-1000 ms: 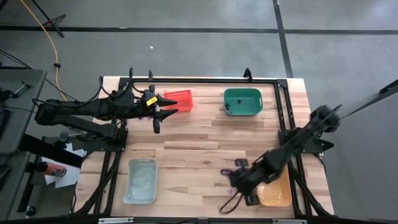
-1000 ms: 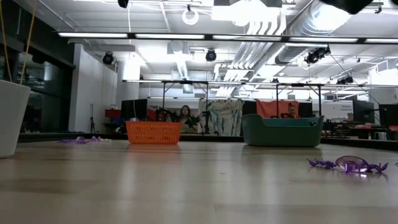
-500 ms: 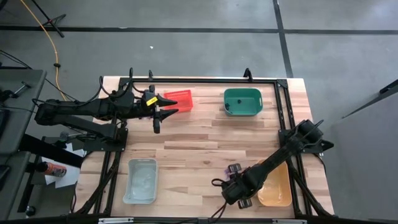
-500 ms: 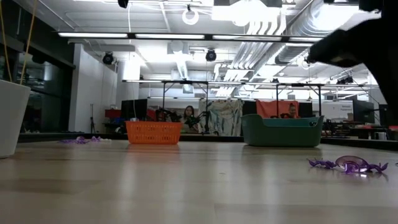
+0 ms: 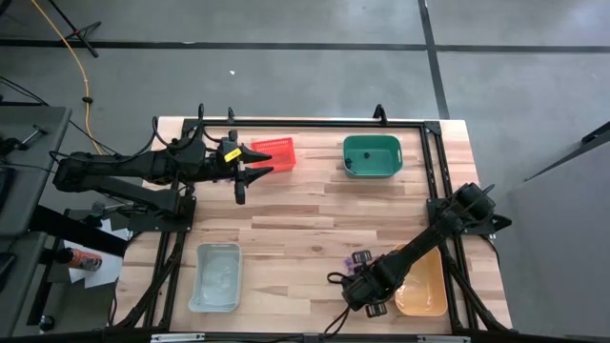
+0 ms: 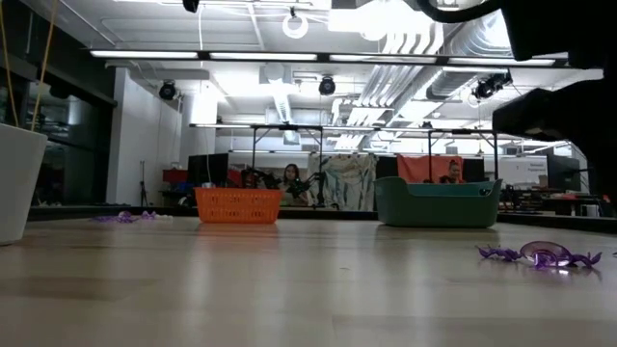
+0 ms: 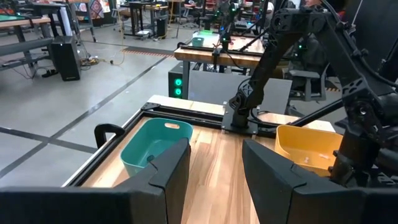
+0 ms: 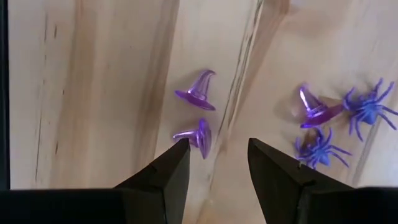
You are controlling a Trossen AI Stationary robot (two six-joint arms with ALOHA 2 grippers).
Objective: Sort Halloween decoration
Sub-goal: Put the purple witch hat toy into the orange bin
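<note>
The Halloween decoration lies on the wood near the table's front right. In the right wrist view I see three purple witch hats (image 8: 198, 92) (image 8: 196, 134) (image 8: 317, 107) and two purple spiders (image 8: 367, 106) (image 8: 317, 149). My right gripper (image 8: 217, 155) (image 5: 365, 286) points down over them, open, and the nearest hat shows just beyond its fingertips. In the low view one purple piece (image 6: 545, 255) lies at the right and another (image 6: 125, 217) far off at the left. My left gripper (image 5: 250, 164) (image 7: 214, 162) stands open and level beside the red basket (image 5: 276, 152).
A green bin (image 5: 372, 155) stands at the far right. An orange bin (image 5: 422, 286) sits right beside my right arm. A clear bin (image 5: 216, 276) is at the near left. A black frame (image 5: 434, 191) runs along the table's sides.
My right gripper has come down toward the table over the purple pieces and has tipped to point more steeply down. Its arm has come into the top right of the low view. The pieces have not moved.
</note>
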